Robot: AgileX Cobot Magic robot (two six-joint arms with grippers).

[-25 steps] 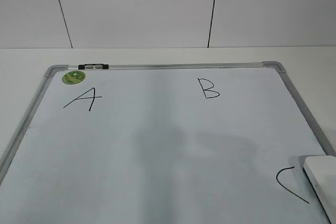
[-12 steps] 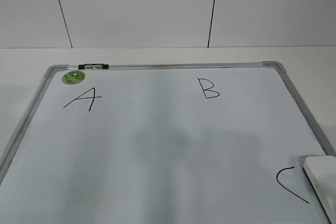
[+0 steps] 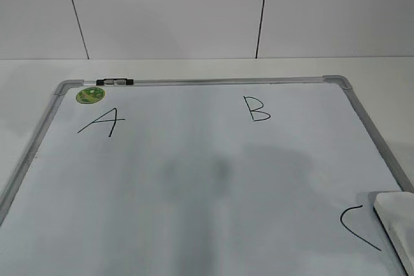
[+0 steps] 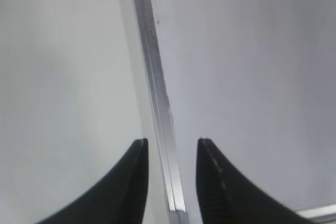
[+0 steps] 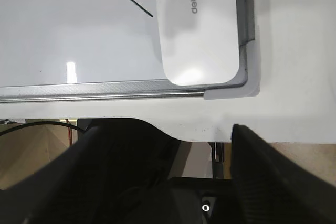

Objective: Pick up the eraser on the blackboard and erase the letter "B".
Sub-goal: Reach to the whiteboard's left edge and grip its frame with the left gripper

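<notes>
The left gripper (image 4: 172,148) is hanging over the left frame of the blackboard (image 3: 194,179), its fingers a little spread and empty. The letter "B" (image 3: 257,109) is sitting untouched near the far edge. The eraser (image 5: 202,30) is lying in the near right corner, and the right gripper (image 5: 173,145), widely spread, should move forward over it, then descend and grip its long sides.

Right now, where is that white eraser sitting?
The eraser lies on the blackboard in its near right corner, at the lower right of the exterior view, just right of the letter "C".
</notes>
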